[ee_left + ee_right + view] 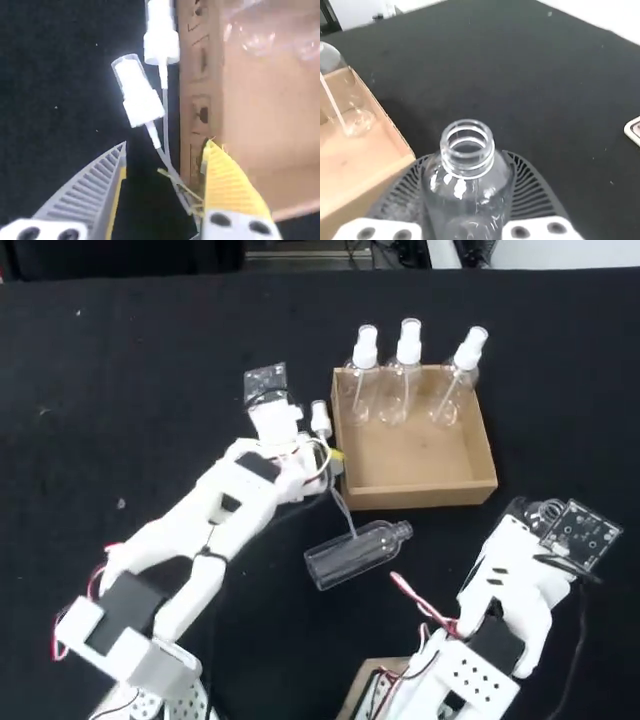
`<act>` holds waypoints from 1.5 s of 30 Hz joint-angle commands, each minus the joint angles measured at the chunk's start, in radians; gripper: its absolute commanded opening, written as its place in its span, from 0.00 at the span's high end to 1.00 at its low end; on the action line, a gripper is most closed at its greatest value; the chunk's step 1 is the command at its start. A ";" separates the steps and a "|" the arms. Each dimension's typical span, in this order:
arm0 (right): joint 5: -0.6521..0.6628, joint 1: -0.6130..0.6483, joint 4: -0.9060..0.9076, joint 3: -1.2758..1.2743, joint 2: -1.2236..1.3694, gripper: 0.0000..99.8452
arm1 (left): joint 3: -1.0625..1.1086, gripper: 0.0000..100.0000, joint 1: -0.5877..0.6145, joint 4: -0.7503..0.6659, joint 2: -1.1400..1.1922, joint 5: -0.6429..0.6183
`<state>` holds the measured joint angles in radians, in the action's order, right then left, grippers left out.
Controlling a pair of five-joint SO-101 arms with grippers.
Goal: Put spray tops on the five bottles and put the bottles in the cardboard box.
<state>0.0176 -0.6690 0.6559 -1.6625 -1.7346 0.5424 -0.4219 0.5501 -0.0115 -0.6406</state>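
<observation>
The cardboard box (415,498) holds three capped bottles (405,380) along its far wall. A bare clear bottle (355,552) lies on its side in front of the box. Two white spray tops (142,97) lie on the black cloth beside the box's left wall (200,75), one of them a spray top (320,418) seen from above. My left gripper (165,145) is open, its fingers either side of their thin tubes. At the box's front right, my right gripper (467,160) is shut on an upright, uncapped bottle (467,150), whose neck (538,508) shows by the right arm.
A black cloth covers the table (120,350). A brown cardboard piece (365,690) sits at the near edge between the arms. A white object (633,131) lies on the cloth beyond the right gripper. The box corner (365,165) is close to the held bottle.
</observation>
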 commanded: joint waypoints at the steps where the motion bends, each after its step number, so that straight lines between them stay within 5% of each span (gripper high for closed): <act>1: -0.008 0.014 0.011 -0.015 -0.084 0.99 | -0.107 0.76 0.039 -0.020 0.048 -0.140; 31: -0.006 0.015 0.103 -0.010 -0.160 0.99 | -0.180 0.77 0.105 -0.078 0.233 -0.149; 41: -0.005 0.015 0.103 -0.012 -0.160 0.99 | -0.278 0.77 0.105 0.049 0.278 -0.149; 45: -0.003 0.015 0.103 -0.012 -0.160 0.99 | -0.278 0.85 0.128 0.057 0.278 -0.147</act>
<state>0.0161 -0.6690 0.7572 -1.6840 -1.7975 0.3184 -0.3237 0.5946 0.2785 -0.7818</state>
